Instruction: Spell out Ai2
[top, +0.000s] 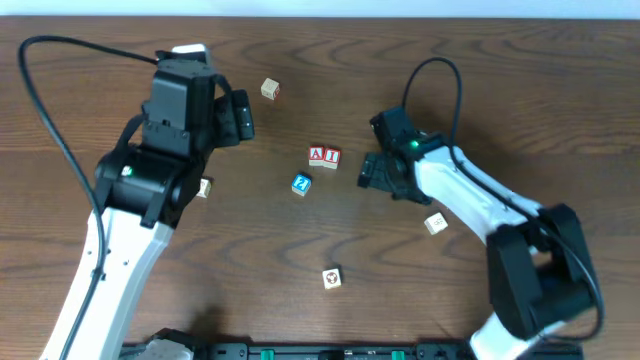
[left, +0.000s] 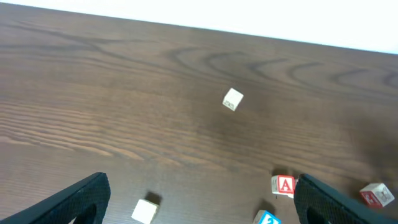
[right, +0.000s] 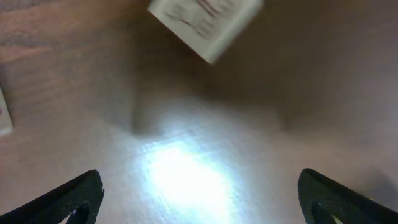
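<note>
The red-lettered A block (top: 317, 155) and I block (top: 332, 157) sit side by side mid-table. The blue 2 block (top: 301, 185) lies just below-left of them, apart. My right gripper (top: 368, 170) is open and empty just right of the I block. Its wrist view shows open fingers (right: 202, 199) over bare wood, with a blurred block (right: 205, 25) ahead. My left gripper (top: 240, 115) is open and empty, up-left of the letters. Between its fingers (left: 202, 208) the left wrist view shows the A block (left: 283, 185) by the right finger and the 2 block (left: 268, 218) at the bottom edge.
Loose pale blocks lie at the back (top: 270, 90), beside the left arm (top: 204, 187), at the front (top: 332, 278) and under the right arm (top: 435, 223). The left wrist view also shows a plain block (left: 145, 211), a far block (left: 232, 99) and a red-edged block (left: 375, 195).
</note>
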